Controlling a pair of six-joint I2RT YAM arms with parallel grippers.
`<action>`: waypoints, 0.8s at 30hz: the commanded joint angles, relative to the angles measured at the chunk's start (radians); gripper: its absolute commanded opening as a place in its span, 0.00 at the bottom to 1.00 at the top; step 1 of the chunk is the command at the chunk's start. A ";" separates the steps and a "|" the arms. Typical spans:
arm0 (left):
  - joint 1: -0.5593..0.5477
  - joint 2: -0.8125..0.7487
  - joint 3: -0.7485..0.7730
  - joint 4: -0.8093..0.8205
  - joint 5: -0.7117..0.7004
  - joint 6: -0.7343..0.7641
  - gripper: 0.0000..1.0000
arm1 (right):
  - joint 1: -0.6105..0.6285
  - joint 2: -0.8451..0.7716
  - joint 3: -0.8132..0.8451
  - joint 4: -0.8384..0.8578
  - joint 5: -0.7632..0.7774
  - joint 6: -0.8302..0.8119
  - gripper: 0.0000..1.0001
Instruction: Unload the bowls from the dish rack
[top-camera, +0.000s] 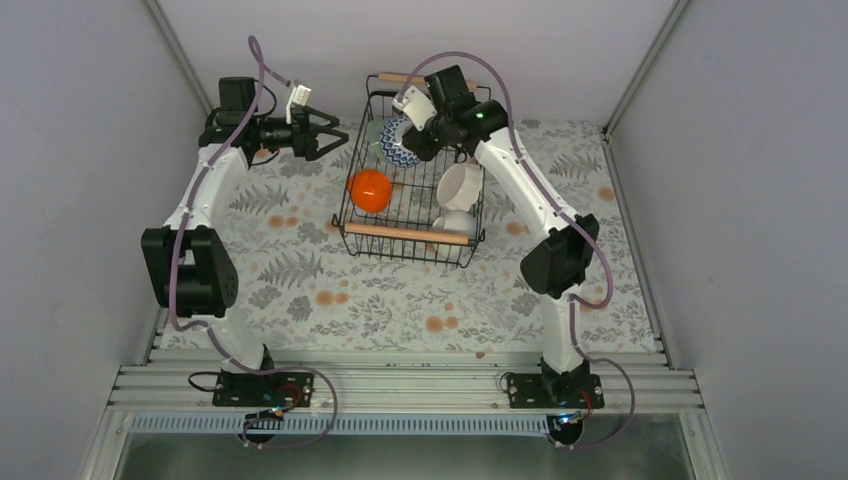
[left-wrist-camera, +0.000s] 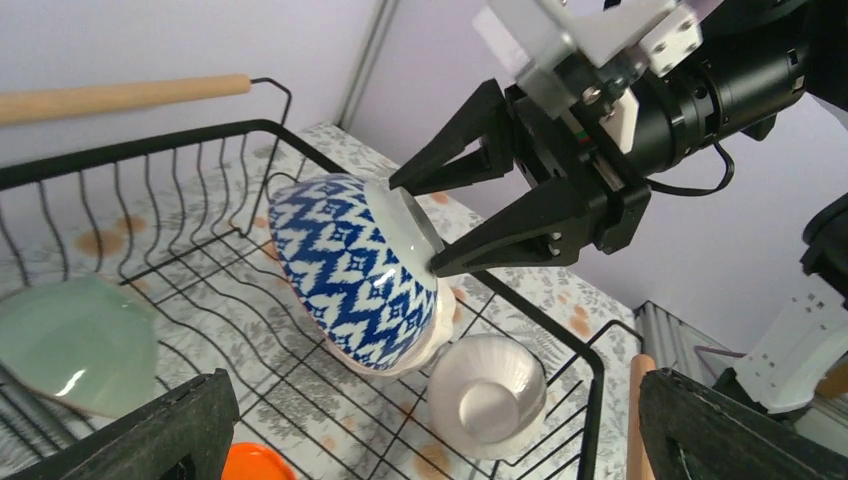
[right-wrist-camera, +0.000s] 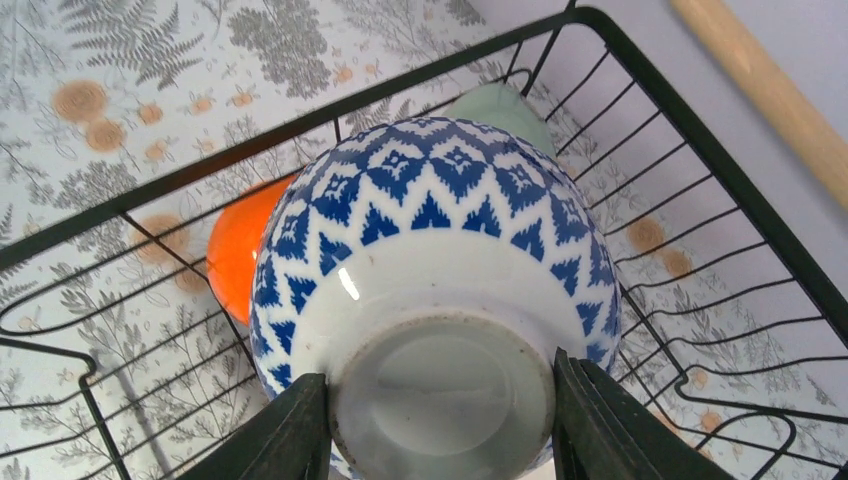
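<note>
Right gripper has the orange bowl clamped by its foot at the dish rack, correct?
No. The right gripper clamps the blue-and-white patterned bowl by its foot at the dish rack. The orange bowl lies free in the rack. The right wrist view shows this.

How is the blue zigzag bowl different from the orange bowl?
The blue zigzag bowl has a blue-and-white pattern; the orange bowl is plain orange. The blue zigzag bowl is pinched at its base by the right tool and tipped on its side; no tool touches the orange bowl, which lies on the wires of the dish rack. Both are round, shiny bowls inside that rack.
</note>
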 joint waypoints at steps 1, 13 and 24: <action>-0.036 0.042 0.057 0.037 0.066 -0.043 1.00 | -0.004 -0.056 0.057 0.068 -0.048 0.039 0.13; -0.132 0.187 0.170 0.032 0.034 -0.100 1.00 | -0.003 -0.081 0.101 0.074 -0.078 0.058 0.14; -0.171 0.259 0.230 0.060 0.066 -0.169 1.00 | -0.004 -0.083 0.096 0.092 -0.120 0.077 0.14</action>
